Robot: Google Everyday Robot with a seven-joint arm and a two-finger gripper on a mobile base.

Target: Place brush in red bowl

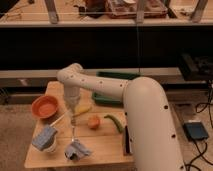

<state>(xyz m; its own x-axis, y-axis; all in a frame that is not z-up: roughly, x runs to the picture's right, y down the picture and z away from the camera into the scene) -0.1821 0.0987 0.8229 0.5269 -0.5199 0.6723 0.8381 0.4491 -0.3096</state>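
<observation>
Item: brush (56, 122), with a slim pale handle. It was slanted low over the tabletop (102, 145), just at 5 o'clock of the red bowl (45, 106) and outside it. Its upper end reached toward the tool (73, 113).
Tool: pointed down at 3 o'clock of the bowl. It was shut; whether it was holding anything thin could not be told.
Also recorded: orange fruit (93, 121) at 3 o'clock of the tool; green tray (107, 98) at 1 o'clock.
</observation>
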